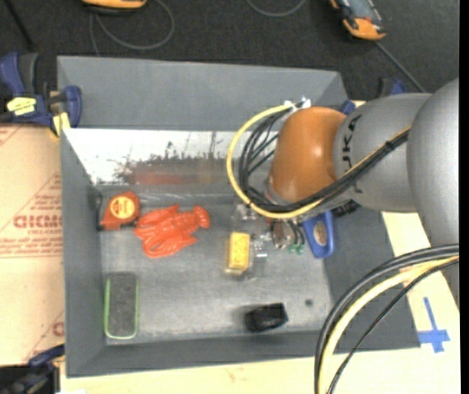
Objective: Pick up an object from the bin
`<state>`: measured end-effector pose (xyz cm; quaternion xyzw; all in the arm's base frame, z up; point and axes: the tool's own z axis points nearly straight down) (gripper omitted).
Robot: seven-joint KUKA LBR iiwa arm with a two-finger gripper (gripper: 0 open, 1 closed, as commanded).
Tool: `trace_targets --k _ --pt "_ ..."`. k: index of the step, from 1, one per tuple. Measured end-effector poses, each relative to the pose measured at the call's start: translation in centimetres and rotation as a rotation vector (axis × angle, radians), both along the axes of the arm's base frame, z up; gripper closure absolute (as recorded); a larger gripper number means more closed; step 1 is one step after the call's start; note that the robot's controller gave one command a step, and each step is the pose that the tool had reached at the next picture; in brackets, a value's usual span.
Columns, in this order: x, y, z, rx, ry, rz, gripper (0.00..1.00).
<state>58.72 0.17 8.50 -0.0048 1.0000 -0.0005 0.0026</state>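
Observation:
My gripper (265,236) is low in the right half of the bin, under the arm's orange cover. A small yellow block (238,252) lies right at its left side, touching or nearly touching the metal tip. Left of that lies a red rubber lobster-like toy (171,229). On the bin floor in front of the gripper sits a small black thing (264,317). A blue-handled thing (320,235) pokes out from under the arm to the gripper's right, mostly hidden.
An orange and black tape measure (119,210) sits at the left by the back wall. A grey pad with a green edge (121,304) lies in the front left corner. The arm and its cables cover the bin's right side.

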Motion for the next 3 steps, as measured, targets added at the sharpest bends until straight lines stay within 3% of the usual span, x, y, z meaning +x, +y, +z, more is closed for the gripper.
trace_targets --k 1,2,3 --pt "-1.9 0.3 -0.7 0.002 0.009 -0.009 0.00" --pt "0.3 -0.6 -1.3 0.000 0.000 0.045 1.00" --pt "0.3 -0.6 -1.3 0.001 0.000 0.045 1.00"
